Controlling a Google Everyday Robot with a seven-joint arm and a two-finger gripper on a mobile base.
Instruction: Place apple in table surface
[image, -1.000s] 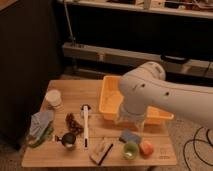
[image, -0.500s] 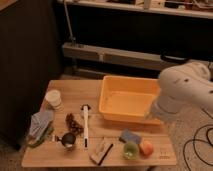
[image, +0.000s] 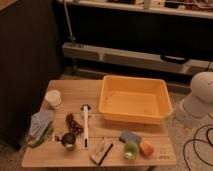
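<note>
Background: dark wall with a pale rail (image: 125, 57) run along it. A dark cabinet (image: 25, 60) is seen at left, and black cables (image: 200, 145) are seen on the floor at right.
Table (image: 75, 90): light wood with visible plank grain, set mid-frame. All items below are carried on it.
Apple (image: 146, 148): orange-red, set on the table near the front right corner, resting free with nothing gripping it.
Cup (image: 130, 150): small, green, mouth up, placed just left of the apple. Whether the two touch cannot be told.
Sponge (image: 127, 135): blue-grey, laid just behind the cup, between cup and bin.
Bin (image: 132, 114): orange plastic, rectangular, placed on the back right part of the table, behind the apple and apart from it.
Brush (image: 85, 125): white, long, laid front to back near the table's middle.
Paper cup (image: 53, 98): white, stood upright near the back left.
Cloth (image: 39, 124): grey-blue, bunched at the left edge, with something green under its front end.
Dark items: a brown cluster (image: 73, 122) and a small dark pot (image: 68, 140) are placed left of the brush.
Arm (image: 202, 95): a white rounded segment is seen at the right edge, off the table and beside the bin.
Gripper: partly in view, just below the arm segment.
Jaws: state cannot be told.
</note>
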